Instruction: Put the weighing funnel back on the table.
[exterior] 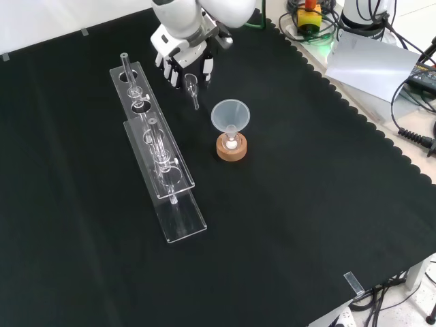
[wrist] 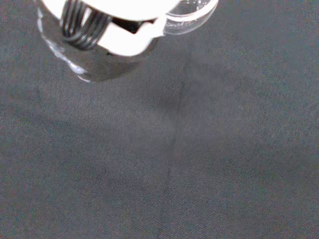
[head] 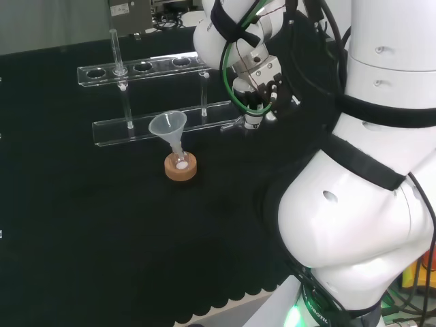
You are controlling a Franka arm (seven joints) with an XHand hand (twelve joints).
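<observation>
Wrist view: hand (wrist: 114, 25) is a white blur, cut by the picture's edge. The weighing funnel (wrist: 192, 15) shows just a clear rim arc, rest cut off. Front view: hand is in plain sight but depth is unclear, so hand-to-weighing-funnel contact can't be told. Head view: weighing funnel faint but visible beside the clear rack (head: 163, 126) — the arm hides the right side of the tabletop (head: 102, 225).

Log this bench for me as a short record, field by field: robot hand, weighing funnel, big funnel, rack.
robot hand: low over the cloth, apparently pinching the weighing funnel
weighing funnel: stem pointing away from the hand; cloth contact unclear
funnel: upright in small flask on cork ring, untouched
rack: clear, left of the funnel in the front view, two tubes standing
</observation>
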